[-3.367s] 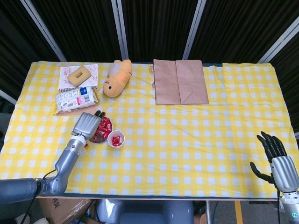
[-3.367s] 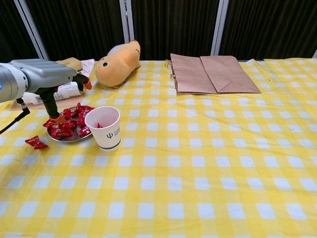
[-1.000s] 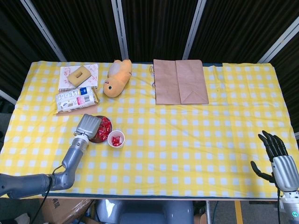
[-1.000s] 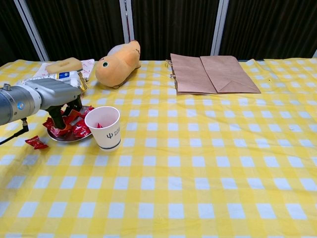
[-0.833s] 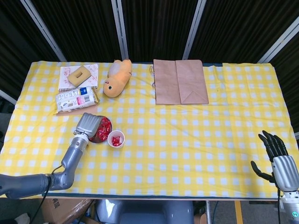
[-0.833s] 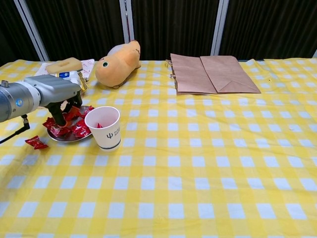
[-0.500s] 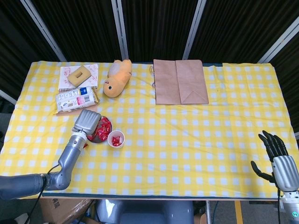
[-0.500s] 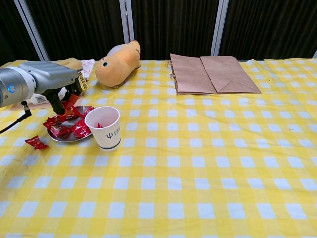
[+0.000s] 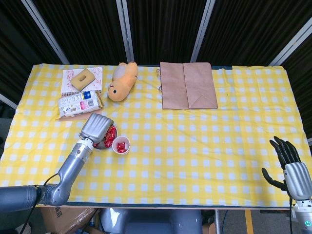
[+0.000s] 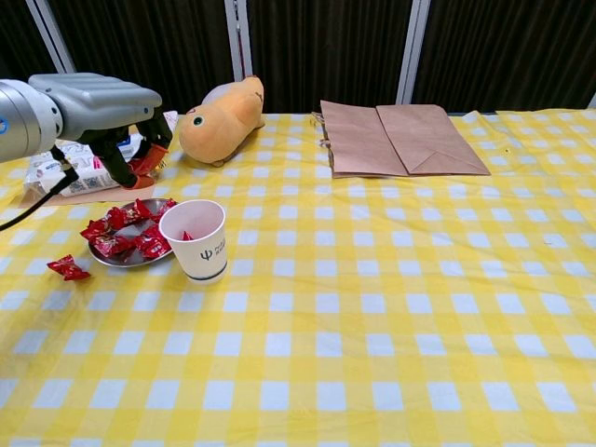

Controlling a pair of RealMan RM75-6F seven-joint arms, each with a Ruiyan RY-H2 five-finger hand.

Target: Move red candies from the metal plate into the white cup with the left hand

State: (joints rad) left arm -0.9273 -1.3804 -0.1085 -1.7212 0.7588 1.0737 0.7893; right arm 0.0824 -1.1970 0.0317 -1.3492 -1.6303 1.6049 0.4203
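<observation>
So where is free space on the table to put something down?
Free: the cloth between the white cup and the right hand, below the paper bag. Crowded: the left end, around the metal plate, plush toy and snack packets.

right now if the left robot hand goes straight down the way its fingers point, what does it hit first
Probably the metal plate with its red candies; the left robot hand, pinching one candy, hangs above it, though depth is unclear.

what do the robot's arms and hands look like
The left arm is a smooth grey metal tube with a thin black cable along it. The left hand has a silver-grey shell and black fingers. The right hand matches: silver back, black fingers, on a grey wrist with a small teal light near the bottom edge.
</observation>
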